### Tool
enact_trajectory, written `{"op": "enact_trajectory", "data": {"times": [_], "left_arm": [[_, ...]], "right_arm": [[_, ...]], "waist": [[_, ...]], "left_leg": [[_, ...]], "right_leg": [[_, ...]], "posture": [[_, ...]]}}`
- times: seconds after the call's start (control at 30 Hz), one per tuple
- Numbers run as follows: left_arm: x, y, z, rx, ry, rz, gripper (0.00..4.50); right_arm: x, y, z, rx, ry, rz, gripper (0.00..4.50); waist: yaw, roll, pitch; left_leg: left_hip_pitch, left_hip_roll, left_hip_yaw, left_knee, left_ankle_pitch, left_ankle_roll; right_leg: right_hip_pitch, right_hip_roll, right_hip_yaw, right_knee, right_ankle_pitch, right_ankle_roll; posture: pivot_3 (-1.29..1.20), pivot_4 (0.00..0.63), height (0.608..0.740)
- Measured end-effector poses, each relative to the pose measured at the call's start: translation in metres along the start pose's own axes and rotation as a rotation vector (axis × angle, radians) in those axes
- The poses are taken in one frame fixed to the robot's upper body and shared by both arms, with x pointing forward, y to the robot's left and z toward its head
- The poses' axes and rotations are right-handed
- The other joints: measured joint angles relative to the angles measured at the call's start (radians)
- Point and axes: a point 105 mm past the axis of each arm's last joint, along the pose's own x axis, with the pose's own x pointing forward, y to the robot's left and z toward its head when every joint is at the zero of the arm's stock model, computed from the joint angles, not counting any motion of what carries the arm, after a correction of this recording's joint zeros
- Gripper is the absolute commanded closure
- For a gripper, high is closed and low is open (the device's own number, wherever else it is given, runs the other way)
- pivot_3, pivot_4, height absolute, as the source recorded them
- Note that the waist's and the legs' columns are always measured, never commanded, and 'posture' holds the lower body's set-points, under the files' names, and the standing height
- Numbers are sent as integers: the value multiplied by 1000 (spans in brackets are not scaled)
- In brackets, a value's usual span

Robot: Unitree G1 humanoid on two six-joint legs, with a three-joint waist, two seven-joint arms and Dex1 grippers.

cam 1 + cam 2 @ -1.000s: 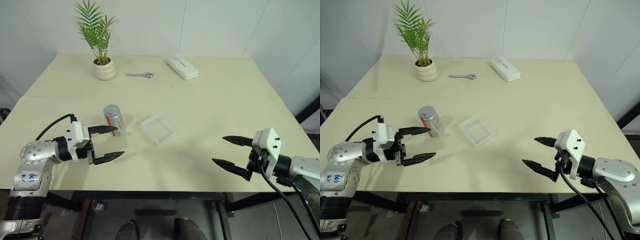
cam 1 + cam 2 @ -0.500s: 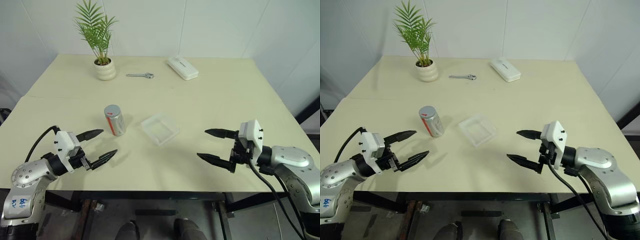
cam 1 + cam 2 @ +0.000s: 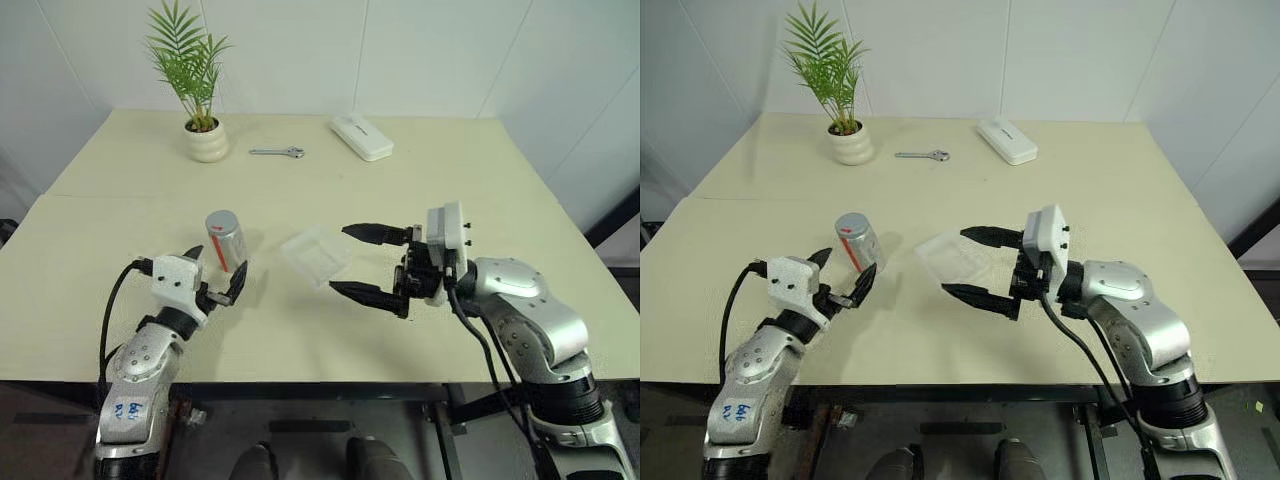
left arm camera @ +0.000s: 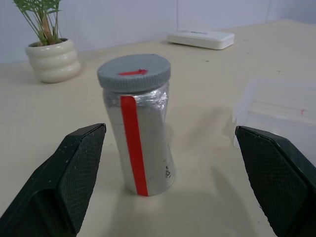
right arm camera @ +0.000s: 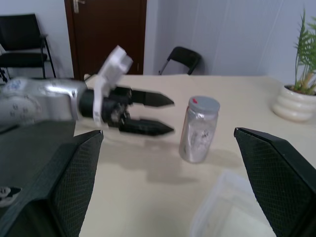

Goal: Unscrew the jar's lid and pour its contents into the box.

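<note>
Jar stands upright on the cream table, left of centre, with its grey screw lid seated on top; a red mark shows on the lid and a red strip runs down the silvery wall. Contents cannot be made out through the wall.

Left gripper sits at about 6 o'clock from the jar, near it but apart, fingers spread wide and holding nothing; in the left wrist view the jar stands between the two finger pads without contact.

Clear plastic box lies at 3 o'clock from the jar, near it, flat on the table.

Right gripper points toward the robot's left, jaws wide and empty, at the box's 3 o'clock edge; upper finger over the box's far right corner, lower finger just off its near right corner. Contact with the box cannot be told.

Far side of table: white plant pot with a green palm at 12 o'clock from the jar, wrench at 1 o'clock, white oblong case further right.
</note>
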Motion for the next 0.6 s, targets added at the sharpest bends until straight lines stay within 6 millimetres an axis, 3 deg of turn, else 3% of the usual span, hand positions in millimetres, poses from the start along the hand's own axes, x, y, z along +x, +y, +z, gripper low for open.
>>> {"op": "enact_trajectory", "data": {"times": [0.37,0.6], "left_arm": [[17,14,-12,-8,0,64,0],[41,6,-15,-22,-17,-21,0]], "right_arm": [[-1,-2,-2,-24,20,-67,22],[0,-1,-4,-21,26,-78,22]], "waist": [[3,0,0],[3,0,0]], "left_leg": [[0,0,0,-1,0,-1],[0,0,1,-2,0,-1]], "right_leg": [[0,0,0,-2,0,0],[0,0,0,-2,0,0]], "posture": [[0,150,740],[0,150,740]]}}
